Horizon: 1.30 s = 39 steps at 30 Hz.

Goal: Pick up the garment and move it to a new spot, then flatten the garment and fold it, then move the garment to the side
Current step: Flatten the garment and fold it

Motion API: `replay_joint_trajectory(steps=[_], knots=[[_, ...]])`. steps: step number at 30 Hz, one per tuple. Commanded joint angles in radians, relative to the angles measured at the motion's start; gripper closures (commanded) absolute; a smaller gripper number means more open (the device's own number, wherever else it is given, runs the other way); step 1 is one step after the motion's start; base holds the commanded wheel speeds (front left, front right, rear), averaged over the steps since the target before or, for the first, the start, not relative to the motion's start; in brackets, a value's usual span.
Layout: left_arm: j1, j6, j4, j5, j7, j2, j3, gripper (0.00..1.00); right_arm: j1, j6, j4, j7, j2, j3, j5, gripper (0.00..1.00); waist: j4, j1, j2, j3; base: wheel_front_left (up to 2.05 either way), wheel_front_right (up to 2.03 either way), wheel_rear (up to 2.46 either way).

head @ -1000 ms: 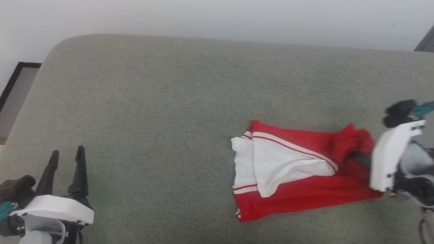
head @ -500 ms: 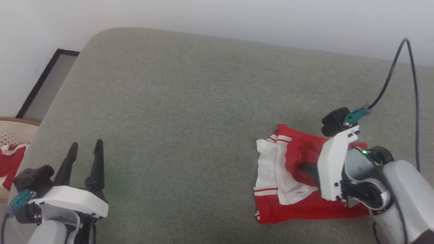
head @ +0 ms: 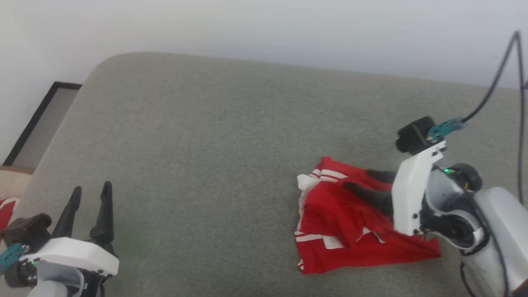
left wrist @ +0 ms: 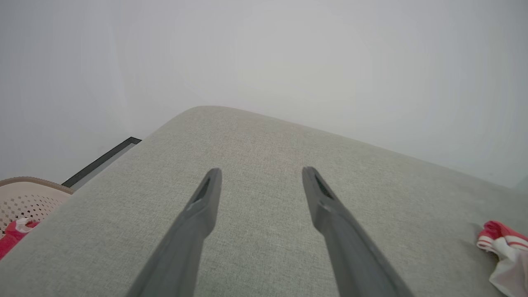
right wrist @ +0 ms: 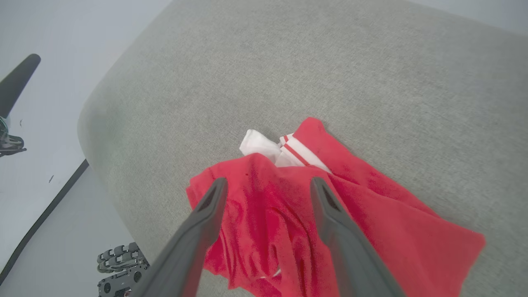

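The garment (head: 330,206), bright red with white striped sleeve panels, lies bunched on the grey cushion at the right, a red layer thrown over most of the white. My right gripper (head: 358,180) hovers open just over its upper right part, fingers apart and holding nothing. In the right wrist view the garment (right wrist: 392,218) spreads under and between the open right gripper (right wrist: 268,181). My left gripper (head: 91,189) stands open at the lower left, far from the cloth. The left wrist view has the left gripper (left wrist: 260,171) over bare cushion and a corner of the garment (left wrist: 503,247) at the right edge.
The grey cushion (head: 206,144) has a rounded far-left corner and a pale wall behind. A pale perforated basket (left wrist: 24,198) with a red-and-white scrap (left wrist: 12,237) stands off the left edge. A black-framed panel (head: 41,111) lies on the floor. A dark cable (head: 491,95) hangs by the right arm.
My right gripper has opened and let go of the garment, whose red layer now lies folded leftward over the white panels. The head camera shifted. The left gripper stayed open.
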<state>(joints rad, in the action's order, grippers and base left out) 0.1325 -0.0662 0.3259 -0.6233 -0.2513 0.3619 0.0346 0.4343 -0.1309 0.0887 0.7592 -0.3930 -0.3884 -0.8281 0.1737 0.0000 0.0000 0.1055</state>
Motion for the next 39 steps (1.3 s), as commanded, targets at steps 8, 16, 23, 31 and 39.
replay_joint_trajectory(steps=[8, 16, 23, 31, 39], knots=[[-0.044, 0.012, -0.02, -0.012, -0.006, 0.025, -0.026, 0.0, -0.044, 0.0, -0.013, -0.153, -0.039, 0.077, 0.016, 0.0, -0.082, 0.0, 0.0, -0.042, 0.0, 0.0, 0.0], [-0.081, 0.026, -0.033, -0.016, -0.006, 0.044, -0.045, 0.0, -0.093, 0.0, 0.015, -0.335, -0.073, 0.129, 0.038, 0.0, -0.147, 0.0, 0.0, -0.063, 0.0, 0.0, 0.0], [-0.119, 0.029, -0.045, -0.014, -0.008, 0.059, -0.056, 0.0, -0.149, 0.0, 0.073, -0.571, -0.11, 0.145, 0.063, 0.0, -0.202, 0.0, 0.0, -0.087, 0.0, 0.0, 0.0], [-0.145, 0.029, -0.059, -0.004, -0.009, 0.071, -0.052, 0.0, -0.201, 0.0, 0.141, -0.818, -0.143, 0.133, 0.119, 0.0, -0.236, 0.0, 0.0, -0.107, 0.0, 0.0, 0.0], [-0.173, 0.021, -0.065, 0.003, -0.011, 0.082, -0.063, 0.0, -0.239, 0.0, 0.227, -0.985, -0.149, 0.149, 0.156, 0.0, -0.251, 0.0, 0.0, -0.122, 0.0, 0.0, 0.0]])
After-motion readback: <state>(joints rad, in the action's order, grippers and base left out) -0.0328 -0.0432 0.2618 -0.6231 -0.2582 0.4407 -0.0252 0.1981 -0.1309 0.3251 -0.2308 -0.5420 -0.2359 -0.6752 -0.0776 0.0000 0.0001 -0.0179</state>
